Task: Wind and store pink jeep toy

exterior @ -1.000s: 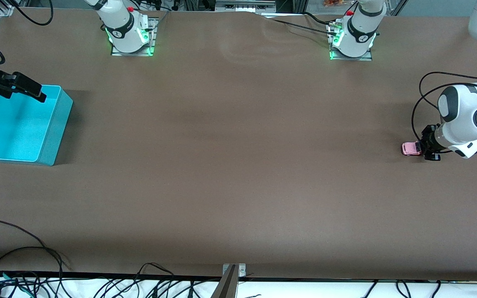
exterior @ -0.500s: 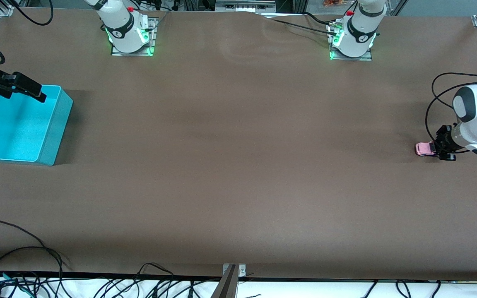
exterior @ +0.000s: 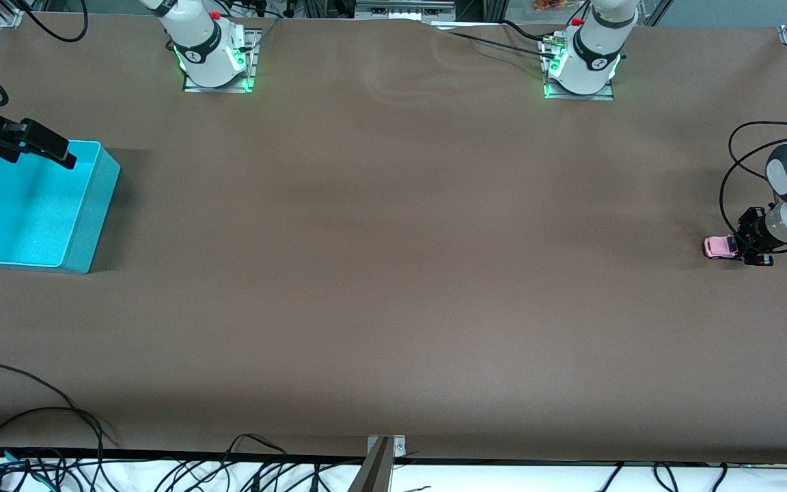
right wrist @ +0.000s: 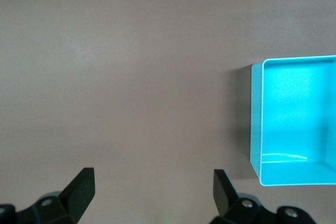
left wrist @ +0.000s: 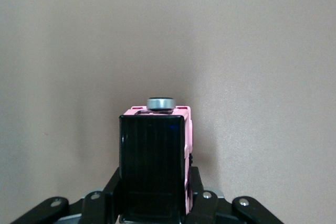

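Dragged toward the left arm's table end: small pink black-roofed jeep toy (exterior: 720,247), clamped by left gripper (exterior: 742,247).
Drag finished; release next. Right gripper (exterior: 59,154) waits, jaws apart, beside turquoise plastic bin (exterior: 96,212).

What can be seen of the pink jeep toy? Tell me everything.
The pink jeep toy is a tiny boxy car with a light pink body, a glossy black roof and a grey wheel-like disc at one end; it looks like plastic. It sits low on the brown table at the left arm's end, level, clamped at one end between the fingers of the left tool, which is shut on it.
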Motion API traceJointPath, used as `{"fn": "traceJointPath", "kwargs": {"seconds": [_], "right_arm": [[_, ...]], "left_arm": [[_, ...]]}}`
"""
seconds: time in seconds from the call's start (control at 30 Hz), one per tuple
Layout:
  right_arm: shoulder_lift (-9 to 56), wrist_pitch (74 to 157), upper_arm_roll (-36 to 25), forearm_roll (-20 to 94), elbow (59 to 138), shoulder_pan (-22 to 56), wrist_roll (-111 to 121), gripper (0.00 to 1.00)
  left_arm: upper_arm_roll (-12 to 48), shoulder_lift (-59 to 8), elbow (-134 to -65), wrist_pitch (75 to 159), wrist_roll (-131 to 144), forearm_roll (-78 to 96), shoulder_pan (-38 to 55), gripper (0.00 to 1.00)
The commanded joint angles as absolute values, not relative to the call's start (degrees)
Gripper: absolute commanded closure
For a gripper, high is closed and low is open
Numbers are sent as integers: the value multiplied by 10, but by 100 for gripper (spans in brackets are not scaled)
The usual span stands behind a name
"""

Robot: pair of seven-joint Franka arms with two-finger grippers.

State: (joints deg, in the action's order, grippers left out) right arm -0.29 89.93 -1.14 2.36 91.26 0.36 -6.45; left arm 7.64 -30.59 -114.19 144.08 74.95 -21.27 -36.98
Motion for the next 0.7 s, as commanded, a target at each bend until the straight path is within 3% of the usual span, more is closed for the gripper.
{"fn": "traceJointPath", "kwargs": {"seconds": [0.0, 0.03, 0.1, 0.13, 0.67], "right_arm": [[1, 899, -12, 34, 903, 3, -63, 0], [2, 899, -12, 34, 903, 4, -64, 0], [2, 899, -12, 34, 903, 4, -63, 0], [2, 899, -12, 34, 903, 4, -63, 0], [2, 899, -12, 34, 903, 4, -63, 0]], "left_arm": [[82, -361, -1121, 1463, 758, -231, -371, 42], [82, -359, -1121, 1460, 758, -229, -371, 35], [81, -353, -1121, 1459, 756, -228, -370, 7], [81, -345, -1122, 1456, 756, -228, -369, 0], [98, -172, -1127, 1212, 669, -224, -340, 0]]}}
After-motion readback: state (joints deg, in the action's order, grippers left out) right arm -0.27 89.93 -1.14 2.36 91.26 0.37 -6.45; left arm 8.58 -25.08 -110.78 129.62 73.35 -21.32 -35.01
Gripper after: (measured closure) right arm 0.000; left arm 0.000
